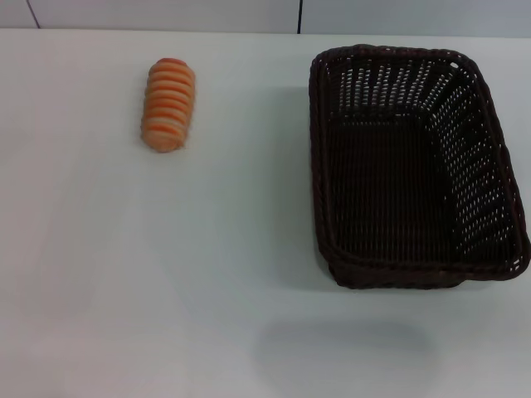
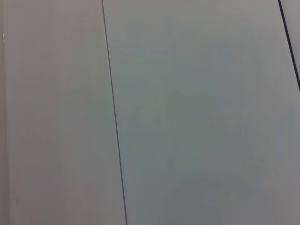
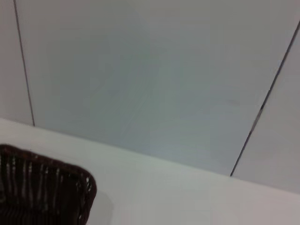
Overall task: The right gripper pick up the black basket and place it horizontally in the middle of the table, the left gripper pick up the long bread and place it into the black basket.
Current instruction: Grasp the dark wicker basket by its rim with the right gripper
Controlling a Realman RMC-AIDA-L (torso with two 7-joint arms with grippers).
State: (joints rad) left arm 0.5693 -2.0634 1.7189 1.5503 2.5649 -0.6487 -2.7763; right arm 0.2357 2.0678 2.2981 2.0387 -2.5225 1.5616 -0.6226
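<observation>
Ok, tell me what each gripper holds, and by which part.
Nothing is held. No gripper shows; the basket and the bread lie untouched, apart on the table.

White tabletop [image 1: 166, 274] extends to a pale panelled wall [image 1: 166, 12] at its far edge. Thin dark vertical seams [image 2: 114, 117] divide the wall panels [image 3: 154, 70]. Lighting is soft and even.

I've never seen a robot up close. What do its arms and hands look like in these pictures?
Neither arm nor hand appears in any view. The head view shows only the black basket, the long bread and the table; the wrist views show plain wall panels.
</observation>
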